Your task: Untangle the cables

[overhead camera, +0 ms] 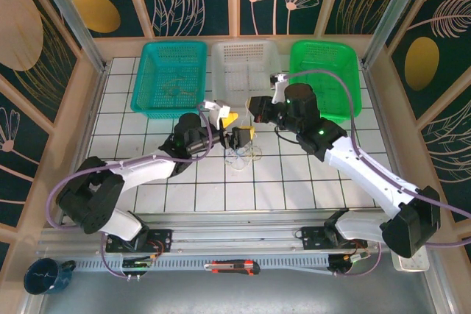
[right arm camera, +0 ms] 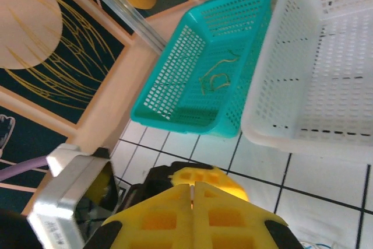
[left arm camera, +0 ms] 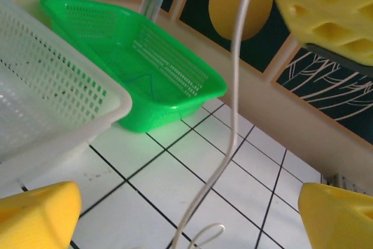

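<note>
While both arms reached toward the middle of the white-tiled bench (overhead camera: pixel 309 182), a small tangle of thin cables (overhead camera: pixel 246 154) lay in loops on the tiles, on the near side of the two grippers. The right gripper (right arm camera: pixel 192 217) held its yellow jaws pressed shut, and a whitish cable (left arm camera: pixel 234 86) appeared to be pinched at their seam. That cable hung in a gently curved line from above down to a small loop on the tiles. The left gripper (left arm camera: pixel 186 214) had its jaws wide open, one on each side of the hanging cable and not touching it.

Three baskets stood in a row along the far edge: a teal basket (overhead camera: pixel 140 79) on the left, a white basket (overhead camera: pixel 218 71) in the middle, and a green basket (overhead camera: pixel 346 71) on the right. An olive cable (right arm camera: pixel 217 76) lay in the teal basket, and a thin blue cable (left arm camera: pixel 141 81) lay in the green one.
</note>
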`<control>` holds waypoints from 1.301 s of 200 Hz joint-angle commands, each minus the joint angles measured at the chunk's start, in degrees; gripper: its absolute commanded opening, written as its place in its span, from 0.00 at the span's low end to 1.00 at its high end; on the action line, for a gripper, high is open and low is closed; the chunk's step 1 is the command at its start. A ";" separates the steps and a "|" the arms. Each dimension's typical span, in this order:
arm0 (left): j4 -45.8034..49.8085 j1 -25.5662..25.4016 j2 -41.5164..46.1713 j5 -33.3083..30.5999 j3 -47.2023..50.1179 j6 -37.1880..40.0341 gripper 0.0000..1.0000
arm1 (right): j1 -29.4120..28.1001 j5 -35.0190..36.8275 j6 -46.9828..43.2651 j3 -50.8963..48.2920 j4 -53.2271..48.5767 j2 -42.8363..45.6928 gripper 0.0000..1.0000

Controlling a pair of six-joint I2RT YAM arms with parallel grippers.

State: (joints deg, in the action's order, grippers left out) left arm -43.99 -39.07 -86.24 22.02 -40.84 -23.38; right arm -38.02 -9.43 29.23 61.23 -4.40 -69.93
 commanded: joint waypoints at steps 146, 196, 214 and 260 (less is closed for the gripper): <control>-15.29 -0.90 -8.95 4.65 1.43 -6.83 0.00 | 0.44 -4.28 0.97 19.87 10.29 0.11 0.00; -16.88 -0.90 -10.20 4.84 3.81 -7.91 0.13 | 1.55 -4.53 2.37 23.37 14.85 -0.41 0.00; -18.16 -0.86 -11.30 5.13 4.19 -8.78 0.17 | 1.67 -5.47 2.97 24.55 15.56 -1.27 0.00; -19.59 -0.84 -14.56 5.64 4.45 -9.64 0.21 | 1.67 -7.27 4.08 25.52 16.45 -2.49 0.00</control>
State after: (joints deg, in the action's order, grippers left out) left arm -61.30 -39.70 -99.26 26.22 -36.91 -32.03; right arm -36.73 -15.03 32.14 85.41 8.05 -71.64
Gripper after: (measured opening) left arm 0.206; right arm 0.046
